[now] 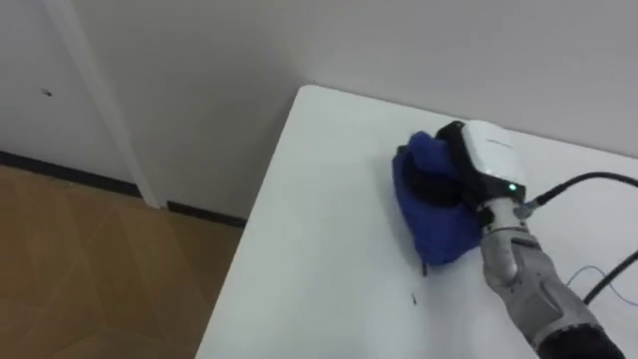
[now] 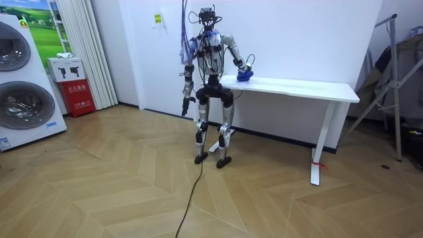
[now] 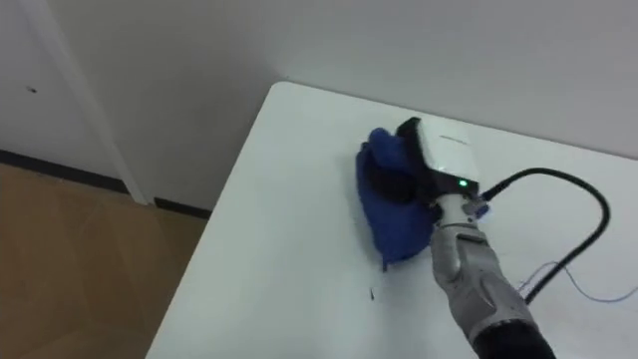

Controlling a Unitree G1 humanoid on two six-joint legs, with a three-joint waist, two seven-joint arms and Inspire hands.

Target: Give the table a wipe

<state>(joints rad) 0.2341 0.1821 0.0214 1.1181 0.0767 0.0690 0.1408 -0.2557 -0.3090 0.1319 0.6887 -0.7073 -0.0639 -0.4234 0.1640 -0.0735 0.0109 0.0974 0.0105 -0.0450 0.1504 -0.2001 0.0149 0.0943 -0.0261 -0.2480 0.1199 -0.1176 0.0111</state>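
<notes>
blue cloth point(image 1: 444, 234) | bunched, crumpled | lying on white table point(image 1: 319, 249), near its far left corner

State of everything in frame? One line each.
blue cloth: bunched up, on the table near its corner, in the right hand.
right hand: gripping the cloth, fingers pointing sideways.
left hand: hanging at the robot's side, off the table.
table: small dark mark beside the cloth.

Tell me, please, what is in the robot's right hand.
A bunched blue cloth is in the right hand, on the white table near its corner. The tabletop beneath the cloth is hidden.
</notes>
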